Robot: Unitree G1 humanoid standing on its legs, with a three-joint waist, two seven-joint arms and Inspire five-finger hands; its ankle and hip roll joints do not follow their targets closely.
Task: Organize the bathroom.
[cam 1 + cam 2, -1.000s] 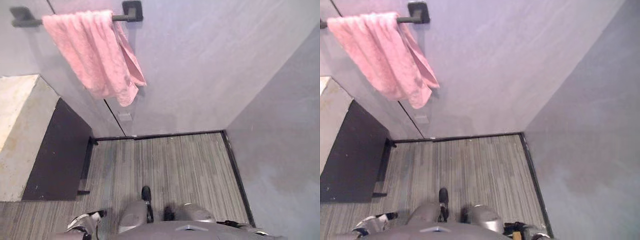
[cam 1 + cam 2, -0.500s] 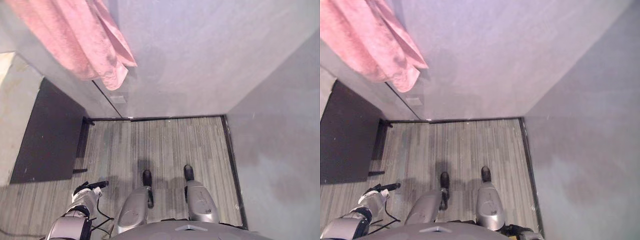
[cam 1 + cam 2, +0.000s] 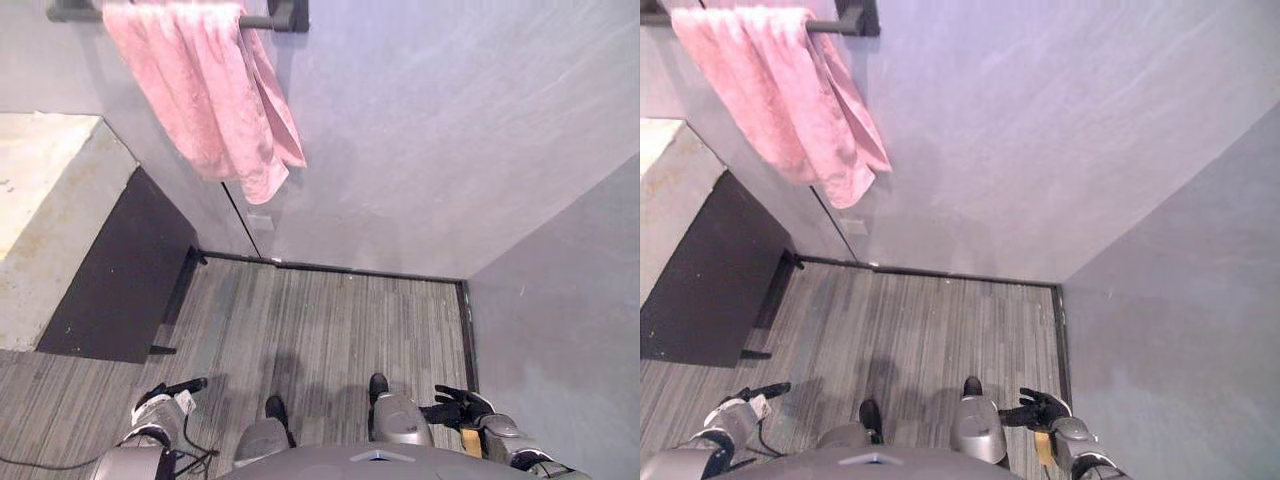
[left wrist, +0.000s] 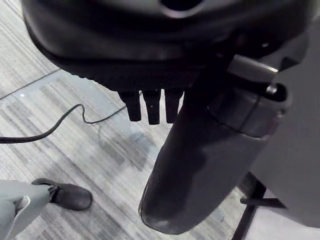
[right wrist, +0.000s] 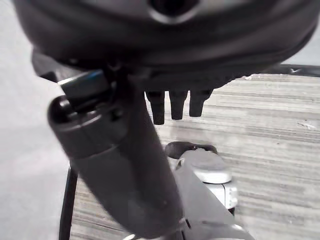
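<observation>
A pink towel (image 3: 215, 110) hangs bunched over a dark wall bar (image 3: 272, 20) at the upper left, its lower corner drooping to the right. My left hand (image 3: 165, 402) hangs low at the lower left above the floor, far below the towel. It is open and holds nothing. Its straight fingers (image 4: 150, 106) and thumb (image 4: 192, 165) show in the left wrist view. My right hand (image 3: 455, 408) is low at the lower right near the side wall, open and empty, with its fingers (image 5: 175, 106) straight in the right wrist view.
A pale countertop (image 3: 40, 220) with a dark cabinet front (image 3: 125, 280) stands at the left. Grey walls (image 3: 430, 150) close the back and the right side, meeting in a corner. Striped grey floor (image 3: 330, 320) lies between them. A small white plate (image 3: 260, 222) sits on the wall under the towel.
The camera has tilted up, so the towel bar shows again. My right hand has come fully into view at the lower right. The left hand stays low at the lower left.
</observation>
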